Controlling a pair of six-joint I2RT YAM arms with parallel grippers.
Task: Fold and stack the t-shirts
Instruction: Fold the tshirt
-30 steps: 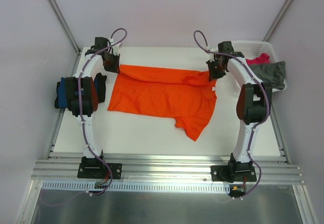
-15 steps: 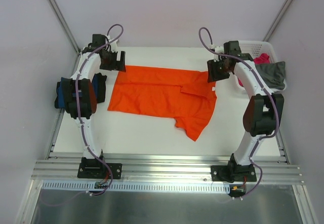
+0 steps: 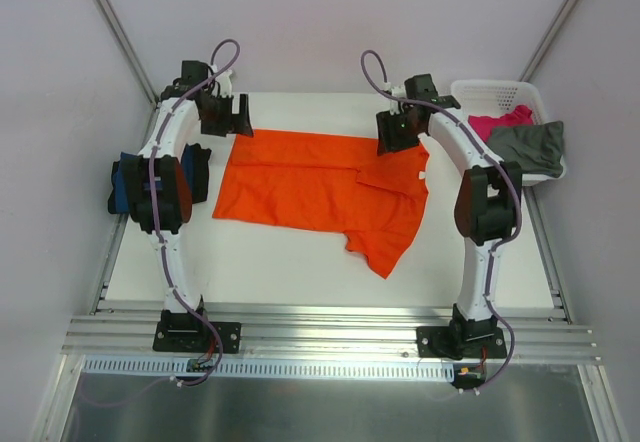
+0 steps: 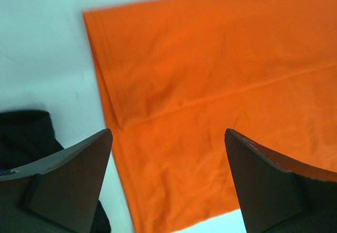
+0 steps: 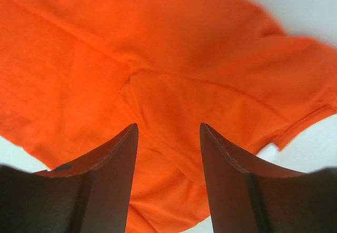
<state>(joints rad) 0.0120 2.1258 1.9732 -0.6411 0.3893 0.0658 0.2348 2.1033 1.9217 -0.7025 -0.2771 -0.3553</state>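
The bright orange t-shirt point(image 3: 320, 187) lies spread on the white table, its far edge folded over and one sleeve pointing toward the near side. My left gripper point(image 3: 238, 117) hovers open over its far-left corner; in the left wrist view the fingers point(image 4: 68, 175) stand wide above the orange t-shirt point(image 4: 210, 85) with nothing between them. My right gripper point(image 3: 392, 132) is open above the far-right part, jaws apart over the orange t-shirt point(image 5: 174, 59), holding nothing. A navy t-shirt point(image 3: 125, 184) lies at the left edge. Pink point(image 3: 500, 122) and grey-olive point(image 3: 532, 147) t-shirts sit at the basket.
The white lattice basket point(image 3: 495, 90) stands at the far right corner, the grey-olive shirt hanging over its near rim. Grey walls and metal rails point(image 3: 320, 334) bound the table. A dark cloth edge point(image 4: 26, 133) shows at the left wrist view's lower left.
Both grippers opened and let go of the orange shirt's far edge, which now lies flat. The right gripper has moved left over the shirt; the left one shifted slightly.
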